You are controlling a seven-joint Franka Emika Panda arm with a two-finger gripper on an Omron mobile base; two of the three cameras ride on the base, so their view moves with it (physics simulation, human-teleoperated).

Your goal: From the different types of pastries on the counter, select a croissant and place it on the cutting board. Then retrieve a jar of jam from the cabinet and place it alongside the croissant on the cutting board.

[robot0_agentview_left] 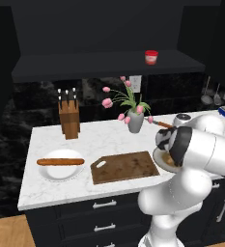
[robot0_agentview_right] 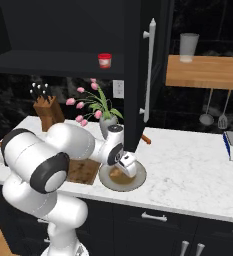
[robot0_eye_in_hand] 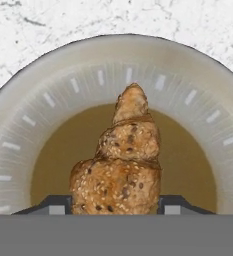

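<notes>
End effector (robot0_eye_in_hand: 116,206) clamped on croissant (robot0_eye_in_hand: 120,160), over grey-brown plate (robot0_eye_in_hand: 53,95) on bench (robot0_agentview_right: 188,165), beside cutting board (robot0_agentview_left: 124,167).

Seeded croissant (robot0_eye_in_hand: 120,170) on grey-brown plate (robot0_eye_in_hand: 38,130)

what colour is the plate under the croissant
Grey-beige rim, brown centre; clearest in the hand view.
</notes>
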